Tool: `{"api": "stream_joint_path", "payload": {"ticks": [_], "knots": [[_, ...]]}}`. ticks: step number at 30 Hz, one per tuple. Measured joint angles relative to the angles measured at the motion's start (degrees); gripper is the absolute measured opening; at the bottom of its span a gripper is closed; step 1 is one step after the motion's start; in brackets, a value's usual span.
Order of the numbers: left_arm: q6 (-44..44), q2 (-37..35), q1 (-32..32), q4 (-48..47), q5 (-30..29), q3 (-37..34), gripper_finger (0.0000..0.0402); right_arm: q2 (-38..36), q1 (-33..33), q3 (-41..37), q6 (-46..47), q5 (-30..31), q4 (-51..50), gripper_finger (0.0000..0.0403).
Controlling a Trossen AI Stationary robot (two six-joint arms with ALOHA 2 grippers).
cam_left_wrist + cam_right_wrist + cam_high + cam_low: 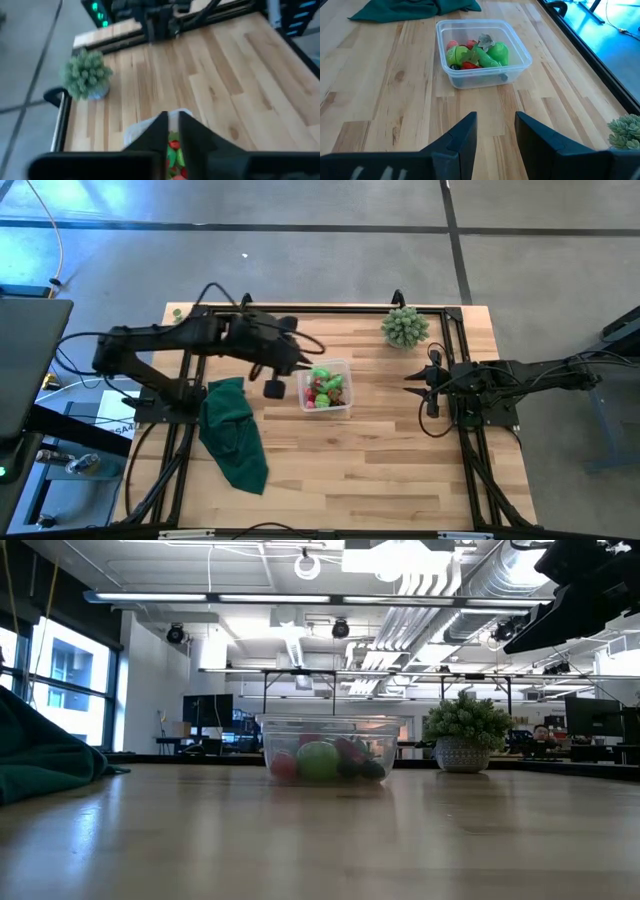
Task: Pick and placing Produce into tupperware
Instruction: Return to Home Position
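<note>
We call produce [475, 55] all inside tupperware [480, 79]. Left gripper [173, 122] beside it, pressed nearly together, empty. Right gripper [495, 120] spread, table [400, 470] right edge.

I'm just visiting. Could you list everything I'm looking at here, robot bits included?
Light wooden table: one, pale wood, under everything.
Small clear plastic container: one, colourless, mid-table.
Small toy fruits and vegetables: several, piled too closely to count, mostly green and red, inside the container.
Dark green cloth: one, crumpled, on the table's left part.
Pale green spiky potted plant: one, table corner near the right arm.
Left claw: one, dark, by the container.
Right claw: one, dark, open, table's right edge.
</note>
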Motion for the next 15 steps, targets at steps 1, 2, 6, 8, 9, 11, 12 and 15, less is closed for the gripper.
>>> {"api": "stream_joint_path", "payload": {"ticks": [1,2,6,8,9,11,12,15], "knots": [[0.9,-0.7,-0.8,0.0,0.0,0.0,0.002,0.0,0.0,0.0,0.0,0.0,0.0,0.0123],[2.2,-1.3,-1.6,1.0,0.0,0.0,0.001,0.0,0.0,0.0,0.0,0.0,0.0,0.0123],[7.6,-4.0,-5.9,4.4,-0.2,0.0,0.0024,0.0,0.0,0.0,0.0,0.0,0.0,0.0123],[8.9,-5.9,-7.7,4.9,-0.7,0.0,0.0039,0.0,0.0,0.0,0.0,-0.1,0.0,0.0123],[9.4,-7.1,-8.5,5.0,-1.0,0.0,0.0045,0.0,0.0,0.0,0.0,0.0,0.0,0.0123],[10.2,-9.5,-9.8,4.1,-2.4,0.0,0.0054,0.0,0.0,0.0,0.0,-0.1,0.0,0.0123],[10.3,-10.7,-10.3,3.2,-3.6,0.0,0.0058,0.0,0.0,0.0,0.0,-0.1,0.0,0.0123],[10.2,-14.2,-11.6,0.7,-8.7,0.0,0.0063,0.0,0.0,0.0,0.0,-0.1,0.0,0.0123]]}}
